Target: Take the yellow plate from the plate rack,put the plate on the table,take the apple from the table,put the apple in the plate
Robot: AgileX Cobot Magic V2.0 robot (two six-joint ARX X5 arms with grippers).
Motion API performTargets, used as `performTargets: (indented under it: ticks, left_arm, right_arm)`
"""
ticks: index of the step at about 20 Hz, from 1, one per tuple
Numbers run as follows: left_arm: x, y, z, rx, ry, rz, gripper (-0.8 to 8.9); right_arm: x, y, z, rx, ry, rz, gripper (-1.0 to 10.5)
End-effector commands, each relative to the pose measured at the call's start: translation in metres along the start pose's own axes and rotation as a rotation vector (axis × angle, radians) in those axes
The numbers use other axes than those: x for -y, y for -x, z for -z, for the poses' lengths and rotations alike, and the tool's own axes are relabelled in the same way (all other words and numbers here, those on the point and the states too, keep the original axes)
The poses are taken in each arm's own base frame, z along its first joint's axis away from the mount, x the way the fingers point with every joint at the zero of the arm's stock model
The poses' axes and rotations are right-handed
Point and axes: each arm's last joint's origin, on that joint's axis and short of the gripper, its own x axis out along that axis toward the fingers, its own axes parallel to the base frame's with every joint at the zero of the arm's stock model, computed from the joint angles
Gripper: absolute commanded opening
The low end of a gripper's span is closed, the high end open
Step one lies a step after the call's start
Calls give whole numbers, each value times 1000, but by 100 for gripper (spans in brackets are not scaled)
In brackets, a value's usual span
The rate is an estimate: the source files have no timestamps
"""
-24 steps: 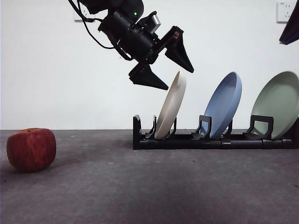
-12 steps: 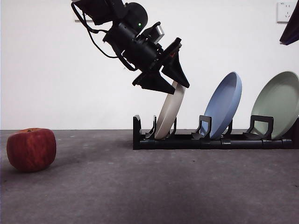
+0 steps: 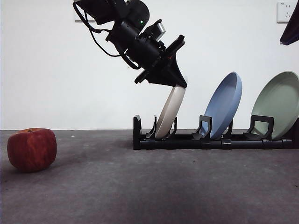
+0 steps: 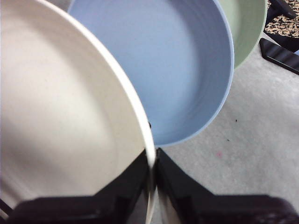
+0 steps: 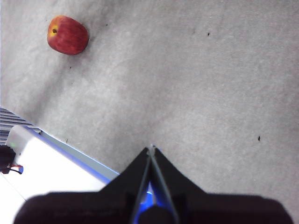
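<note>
The yellow plate (image 3: 170, 112) stands tilted in the first slot of the black plate rack (image 3: 210, 142). My left gripper (image 3: 180, 85) comes down from the upper left, and its jaws are shut on the plate's top rim. In the left wrist view the cream plate (image 4: 60, 116) fills the frame's side, with its rim pinched between the left gripper's (image 4: 153, 161) jaws. The red apple (image 3: 32, 149) lies on the table (image 3: 149, 186) at the far left, and also shows in the right wrist view (image 5: 67, 35). My right gripper (image 5: 151, 149) is shut and empty, high above the table.
A blue plate (image 3: 224, 105) and a pale green plate (image 3: 278, 105) stand in the rack's further slots, to the right of the yellow one (image 4: 173, 65). The right arm shows only as a black tip (image 3: 290, 28) at the top right corner. A white box (image 5: 51, 163) lies below the right gripper.
My left gripper has come down and to the right onto the yellow plate's top rim, and its jaws have closed from wide open onto it. The plate and apple have not moved.
</note>
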Motion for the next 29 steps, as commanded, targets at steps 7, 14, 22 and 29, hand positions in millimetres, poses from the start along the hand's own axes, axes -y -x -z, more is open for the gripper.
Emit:
performTargets:
  ticks: [7,14,22,29]
  left_arm:
    - [21,46,-56,123,-31,81,-6]
    - [71,97,-61,38,-73,118,-6]
    - [142,138,-50,-82,-218,66,-6]
    - [169,150,-26,-294,-265,-90,-6]
  right_arm:
    - [-1,0,0,0,20,-1,-3]
    - [-1,0,-2,15,28,-3,-3]
    - [-2,1,-5,39,77,-35,-3]
    - [-13,5,-4,85,202,-101,-8]
